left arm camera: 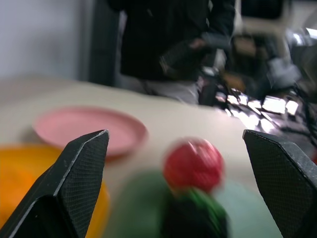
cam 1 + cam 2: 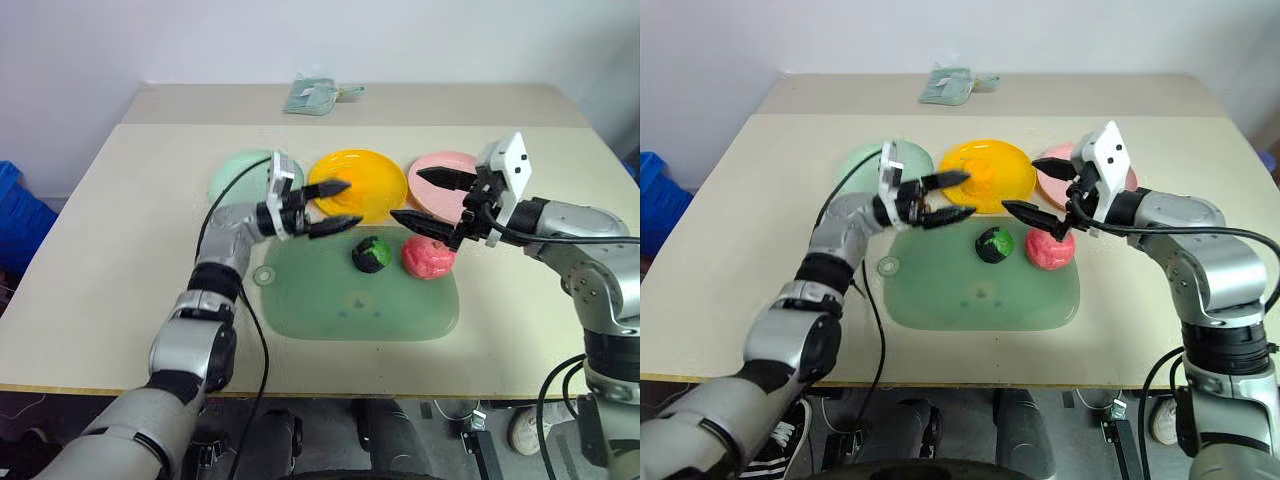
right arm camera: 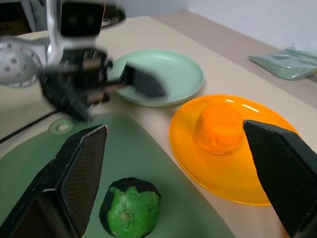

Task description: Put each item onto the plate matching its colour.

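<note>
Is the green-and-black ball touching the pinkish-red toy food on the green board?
Apart. In the left eye view, a strip of green board shows between the green-and-black ball and the pinkish-red toy food.

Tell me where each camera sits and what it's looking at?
Left eye: on the head, looking down at the table; both arms show.
Right eye: beside it, same scene.
Left wrist: behind the left gripper, facing the red toy and pink plate; its open fingers show.
Right wrist: behind the right gripper, facing the orange toy on the orange plate, green ball, green plate; open fingers show.
Shared: both wrist views show the green ball.
</note>
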You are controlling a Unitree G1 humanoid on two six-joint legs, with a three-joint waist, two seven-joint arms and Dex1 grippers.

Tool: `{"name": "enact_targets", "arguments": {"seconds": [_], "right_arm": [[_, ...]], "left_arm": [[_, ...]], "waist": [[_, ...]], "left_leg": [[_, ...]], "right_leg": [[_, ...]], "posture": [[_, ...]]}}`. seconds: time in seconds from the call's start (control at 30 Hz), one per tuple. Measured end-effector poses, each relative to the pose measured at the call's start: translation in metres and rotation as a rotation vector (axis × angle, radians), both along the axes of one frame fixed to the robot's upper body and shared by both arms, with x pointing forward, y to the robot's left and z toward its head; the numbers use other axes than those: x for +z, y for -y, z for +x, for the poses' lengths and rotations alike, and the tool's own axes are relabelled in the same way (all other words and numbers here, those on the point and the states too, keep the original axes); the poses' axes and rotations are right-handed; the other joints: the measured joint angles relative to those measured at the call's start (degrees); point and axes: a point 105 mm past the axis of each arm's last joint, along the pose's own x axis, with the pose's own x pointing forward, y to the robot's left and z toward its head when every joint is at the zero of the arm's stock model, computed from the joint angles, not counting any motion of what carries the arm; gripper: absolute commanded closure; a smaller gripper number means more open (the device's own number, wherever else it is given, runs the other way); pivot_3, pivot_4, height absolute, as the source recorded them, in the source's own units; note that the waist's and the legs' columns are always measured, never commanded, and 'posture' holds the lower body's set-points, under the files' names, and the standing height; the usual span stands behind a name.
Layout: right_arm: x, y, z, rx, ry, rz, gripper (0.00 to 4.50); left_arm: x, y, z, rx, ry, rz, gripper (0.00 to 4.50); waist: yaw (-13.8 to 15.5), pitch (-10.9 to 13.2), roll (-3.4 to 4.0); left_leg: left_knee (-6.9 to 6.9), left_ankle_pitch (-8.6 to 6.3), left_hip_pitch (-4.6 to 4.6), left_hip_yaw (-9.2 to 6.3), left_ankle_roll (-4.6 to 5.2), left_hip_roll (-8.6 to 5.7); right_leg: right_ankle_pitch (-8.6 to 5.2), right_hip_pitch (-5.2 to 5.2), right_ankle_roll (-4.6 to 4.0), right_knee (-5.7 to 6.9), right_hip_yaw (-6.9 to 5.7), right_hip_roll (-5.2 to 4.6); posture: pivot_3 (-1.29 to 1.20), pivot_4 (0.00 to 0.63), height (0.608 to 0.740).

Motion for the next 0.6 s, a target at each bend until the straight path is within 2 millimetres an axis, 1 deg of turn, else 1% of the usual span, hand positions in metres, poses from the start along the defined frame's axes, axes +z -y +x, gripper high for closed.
{"name": "enact_targets", "arguments": {"seconds": [0.07, 0.13, 0.23, 0.3, 0.4, 0.5, 0.57, 0.6], "right_arm": [[-0.002, 0.002, 0.0, -0.003, -0.004, -0.009, 0.0], [-0.002, 0.003, 0.001, -0.006, -0.001, -0.01, 0.0], [-0.004, 0.005, 0.0, -0.012, -0.005, -0.017, 0.0], [-0.008, 0.006, -0.001, -0.016, -0.016, -0.018, 0.0], [-0.014, 0.009, -0.002, -0.024, -0.032, -0.024, 0.0], [-0.014, 0.009, -0.003, -0.026, -0.03, -0.026, 0.0], [-0.013, 0.008, -0.004, -0.028, -0.023, -0.027, 0.0], [-0.012, 0.008, -0.004, -0.027, -0.019, -0.028, 0.0]], "left_arm": [[-0.006, 0.017, -0.006, -0.025, 0.07, 0.074, 0.08], [-0.014, 0.03, -0.01, -0.032, 0.133, 0.124, 0.08], [-0.036, 0.039, -0.015, -0.029, 0.195, 0.219, 0.08], [-0.044, 0.04, -0.011, 0.011, 0.228, 0.243, 0.08], [-0.045, 0.04, -0.001, 0.097, 0.269, 0.258, 0.08], [-0.049, 0.04, 0.007, 0.154, 0.279, 0.276, 0.08], [-0.052, 0.041, 0.007, 0.16, 0.272, 0.284, 0.08], [-0.055, 0.042, 0.006, 0.157, 0.269, 0.291, 0.31]], "waist": [[0.6, 0.0, 0.0], [0.72, 0.0, 0.0], [0.67, 0.0, 0.0], [0.6, 0.0, 0.0], [0.76, 0.0, 0.0], [0.75, 0.0, 0.0], [0.75, 0.0, 0.0], [0.74, 0.0, 0.0]], "left_leg": [[0.0, 0.0, 0.07, 0.01, 0.0, 0.0], [-0.01, 0.01, 0.08, 0.01, -0.01, 0.02], [-0.02, 0.01, 0.09, 0.02, -0.02, 0.03], [-0.02, 0.01, 0.09, 0.03, -0.02, 0.05], [-0.02, 0.0, 0.09, 0.02, 0.0, 0.05], [-0.02, 0.0, 0.08, 0.02, 0.0, 0.04], [-0.02, 0.0, 0.08, 0.04, 0.0, 0.04], [-0.02, 0.0, 0.07, 0.04, 0.0, 0.03]], "right_leg": [[0.0, 0.04, 0.0, -0.03, 0.0, 0.01], [0.0, 0.04, 0.0, -0.02, 0.0, 0.02], [0.0, 0.03, 0.0, -0.02, 0.0, 0.04], [0.01, 0.02, -0.01, -0.01, 0.01, 0.04], [0.01, 0.02, 0.0, 0.0, 0.0, 0.04], [0.01, 0.02, 0.0, -0.01, 0.01, 0.03], [0.01, 0.02, 0.0, -0.02, 0.0, 0.03], [0.01, 0.02, 0.0, -0.02, 0.0, 0.03]], "posture": [[0.0, 0.15, 0.74], [0.0, 0.15, 0.74], [0.0, 0.15, 0.74], [0.0, 0.15, 0.74], [0.0, 0.15, 0.74], [0.0, 0.15, 0.74], [0.0, 0.15, 0.74], [0.0, 0.15, 0.74]]}}
